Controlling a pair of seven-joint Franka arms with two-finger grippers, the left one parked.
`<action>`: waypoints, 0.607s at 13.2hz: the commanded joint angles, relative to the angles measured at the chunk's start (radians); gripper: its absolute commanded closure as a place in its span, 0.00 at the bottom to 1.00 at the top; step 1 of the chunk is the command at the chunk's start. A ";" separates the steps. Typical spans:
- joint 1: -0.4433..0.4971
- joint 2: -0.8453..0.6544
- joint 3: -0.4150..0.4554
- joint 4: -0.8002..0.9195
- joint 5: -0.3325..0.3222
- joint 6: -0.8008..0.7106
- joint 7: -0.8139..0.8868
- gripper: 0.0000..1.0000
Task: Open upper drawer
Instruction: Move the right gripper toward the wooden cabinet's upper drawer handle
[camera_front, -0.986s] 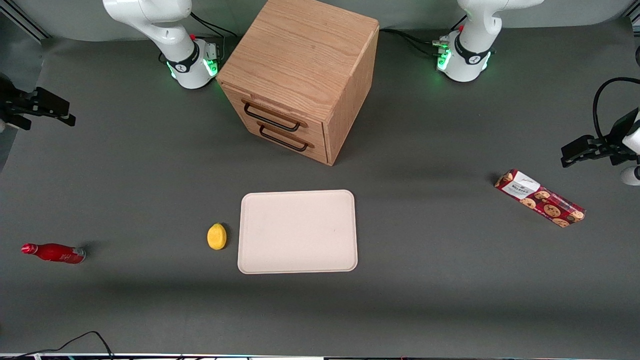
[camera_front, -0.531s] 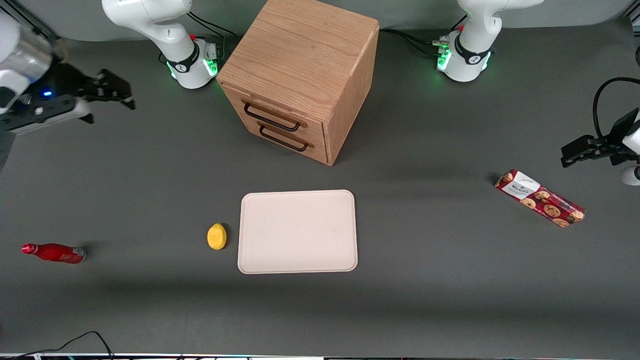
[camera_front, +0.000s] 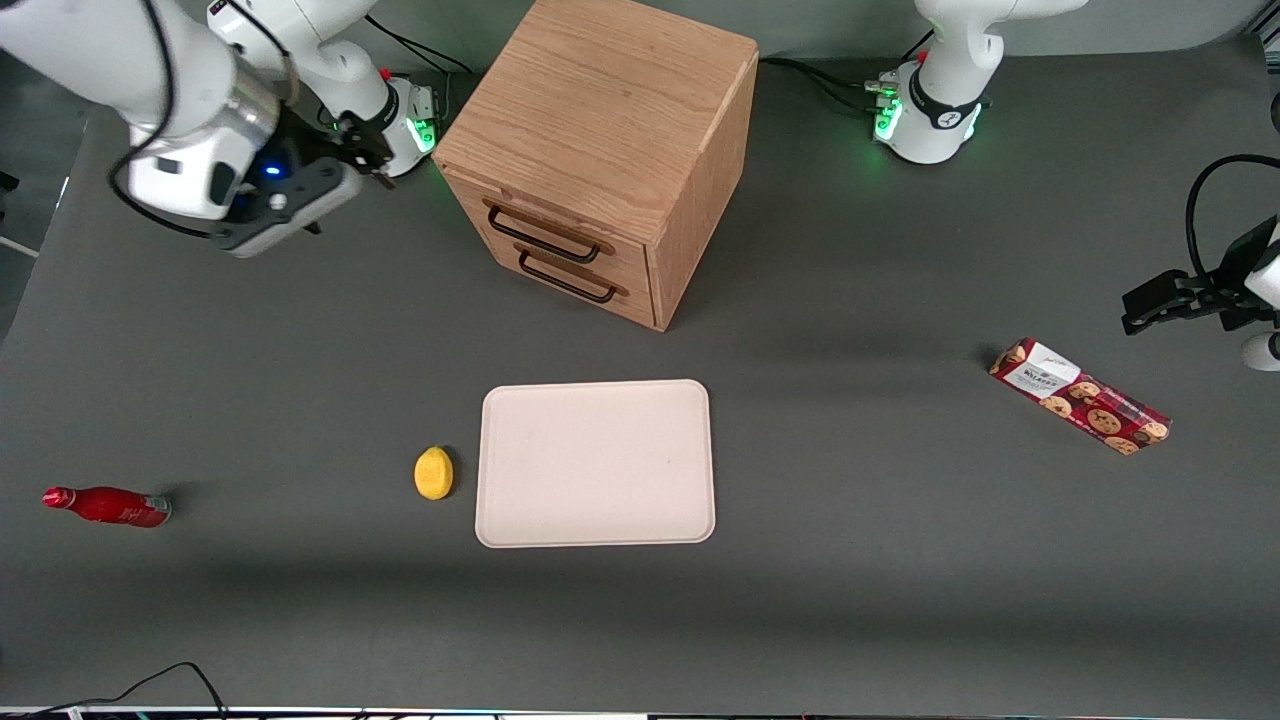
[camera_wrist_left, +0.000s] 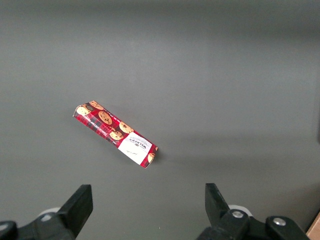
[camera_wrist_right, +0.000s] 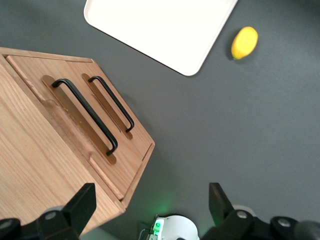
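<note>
**Claw hovering beside the closed cabinet**

A wooden cabinet (camera_front: 600, 150) is standing on a dark grey bench (camera_front: 300, 620). Its upper drawer (camera_front: 548, 232) is sitting fully shut, directly above the lower drawer (camera_front: 570, 275). The claw (camera_front: 362, 152) is hanging beside the cabinet, toward the working arm's end, its fingers (camera_wrist_right: 80, 202) spread apart and gripping nothing. A pale tray (camera_front: 595, 463) and a lemon (camera_front: 433, 473) are lying nearer the front camera than the cabinet.

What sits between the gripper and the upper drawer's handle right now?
Nothing: in the front view only bare table separates the open gripper, beside the cabinet, from the upper drawer.
</note>
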 joint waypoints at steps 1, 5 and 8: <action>0.012 0.064 -0.031 0.057 0.093 -0.003 0.000 0.00; -0.053 0.138 -0.021 0.040 0.348 0.014 -0.008 0.00; -0.056 0.164 0.000 0.038 0.316 0.022 -0.057 0.00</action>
